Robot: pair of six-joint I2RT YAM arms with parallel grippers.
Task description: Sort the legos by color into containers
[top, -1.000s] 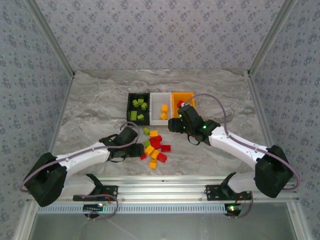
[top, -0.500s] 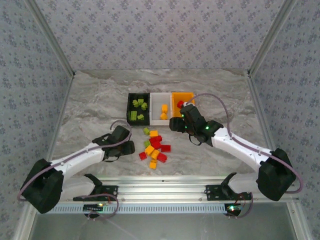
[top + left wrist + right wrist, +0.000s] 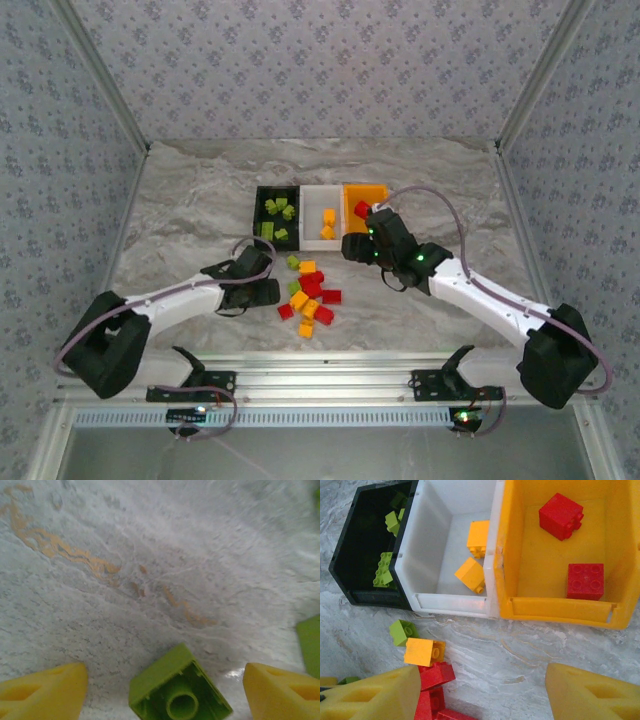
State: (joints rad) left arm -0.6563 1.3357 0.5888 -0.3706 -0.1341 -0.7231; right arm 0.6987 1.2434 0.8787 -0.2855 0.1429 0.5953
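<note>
3 bins are joined in a row across the top of the right-wrist frame: black bin [image 3: 370,597] at left, white bin [image 3: 451,603] at centre, orange bin [image 3: 560,614] at right. Lime green bricks [image 3: 382,570] are contained in black, 2 orange-yellow bricks [image 3: 470,575] in white, 2 red bricks [image 3: 585,581] in orange. A loose mixed pile [image 3: 308,295] is seen just below the bins, centre of the top frame. 1 lime brick [image 3: 177,690] is tipped underside-up, bottom centre of the left-wrist frame.

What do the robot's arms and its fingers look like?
The left arm and right arm are white tubes with chunky black joints. A thin pinkish cable loops along each one. Tiny green lights glow on the right arm's wrist. The fingers are bright yellow wedges with hollow cut-outs.
</note>
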